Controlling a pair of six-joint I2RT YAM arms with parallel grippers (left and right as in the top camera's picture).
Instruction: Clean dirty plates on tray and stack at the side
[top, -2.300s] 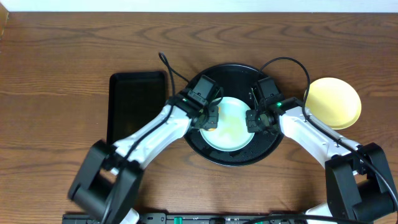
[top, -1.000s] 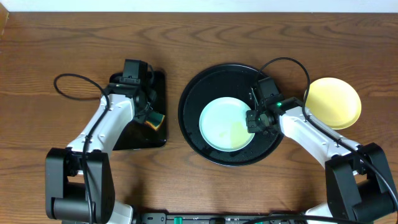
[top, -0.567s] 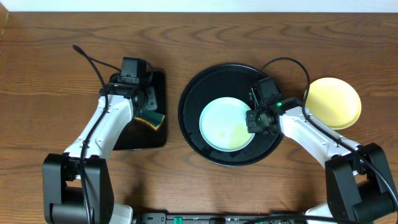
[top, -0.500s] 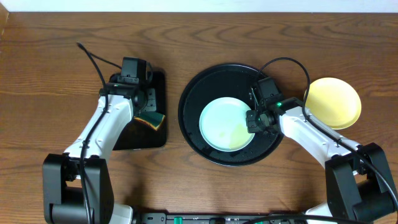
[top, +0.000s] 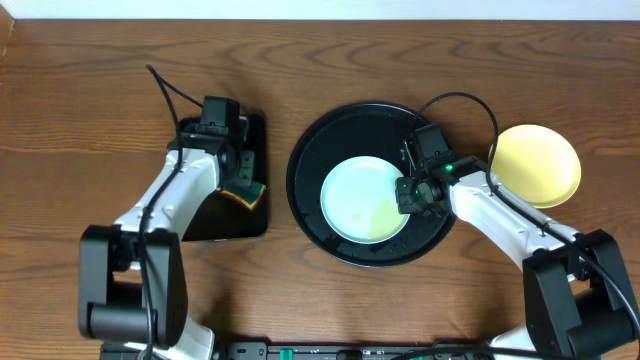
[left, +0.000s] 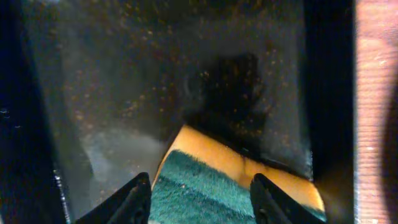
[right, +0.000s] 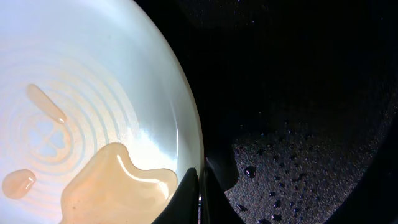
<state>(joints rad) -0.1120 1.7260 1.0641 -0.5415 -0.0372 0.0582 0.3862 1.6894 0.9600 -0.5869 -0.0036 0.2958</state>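
The right gripper is pinched almost closed on the rim of the mint-blue plate, with one fingertip on the plate's side of the rim and the other on the tray's side. Only the fingertips show, cut off at the bottom of the wrist view. The plate lies in the round black tray and spreads away to the fingers' left, with pale amber liquid pooled just beside them. Whether another plate lies beneath it cannot be told. The yellow plate sits on the table, to the right of the fingers and off the tray

The left gripper is about half open and grips nothing. A sponge lies between and under its fingertips on the rectangular tray, its near end cut off
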